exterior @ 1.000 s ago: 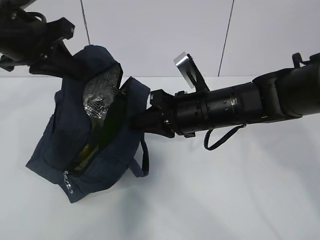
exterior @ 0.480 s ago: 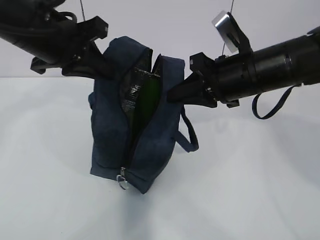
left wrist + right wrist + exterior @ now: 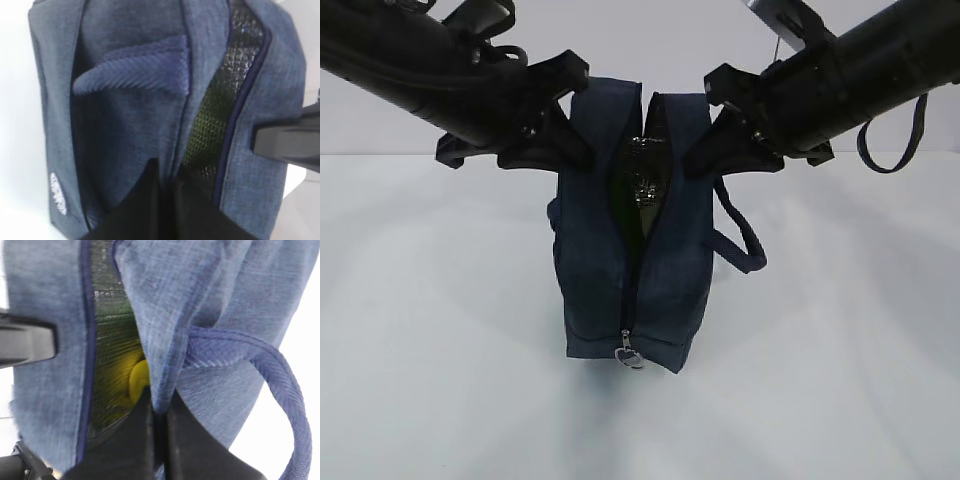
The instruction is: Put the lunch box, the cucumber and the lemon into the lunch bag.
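White table (image 3: 440,380); the navy lunch bag (image 3: 605,290) hangs from both grippers above it near the middle.

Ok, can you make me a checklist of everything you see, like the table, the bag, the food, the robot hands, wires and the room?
Surface: white table, bare where visible.
Lunch bag: hanging from both grippers, zipper open along the top, ring pull at the bottom end.
Lemon: inside the bag, against the foil lining.
Cucumber: only a green tint on the lining, not clearly seen.
Lunch box: not visible.
Clutter: nothing seen.
Left gripper: shut on the bag's left rim.
Right gripper: shut on the bag's right rim.
Cables: loop hanging under the right arm.
Surroundings: white wall panels.
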